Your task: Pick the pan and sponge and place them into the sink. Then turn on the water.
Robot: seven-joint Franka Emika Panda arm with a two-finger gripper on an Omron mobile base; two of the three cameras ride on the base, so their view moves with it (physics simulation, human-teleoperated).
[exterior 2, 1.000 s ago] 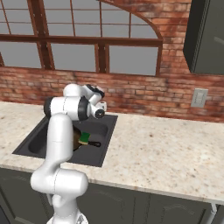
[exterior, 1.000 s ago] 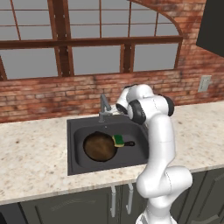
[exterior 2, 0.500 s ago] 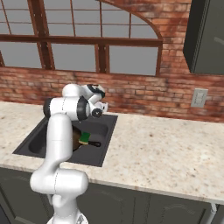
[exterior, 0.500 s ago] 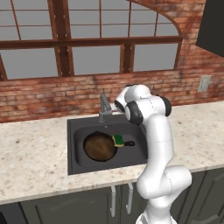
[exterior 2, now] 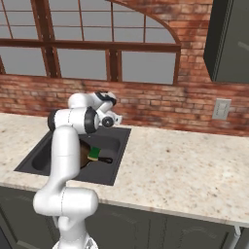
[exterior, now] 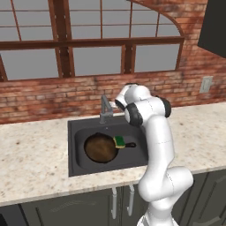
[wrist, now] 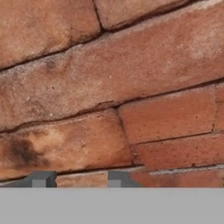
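- Resting in the sink [exterior: 77,152], the pan [exterior: 100,148] lies flat on the basin floor, with its short black handle pointing toward the arm's side.
- The sponge [exterior: 119,141] sits green side up on the pan's rim, right where the handle begins; in the right base view the sponge [exterior 2: 94,153] shows just past the arm's white link.
- The sink is a dark square basin sunk into the speckled stone counter [exterior: 31,163].
- The faucet [exterior: 105,109] stands at the back edge of the sink, against the brick wall [exterior: 48,95]. No water runs from it.
- The gripper [exterior: 115,105] is raised behind the basin, just beside the faucet, near the wall.
- In the hand view the 2 dark finger tips [wrist: 41,179] stand apart with bricks filling the space between them, and nothing is clamped there. Whether the claw counts as open or closed, I cannot tell.
- Whether the fingers touch the faucet cannot be told from either base view.
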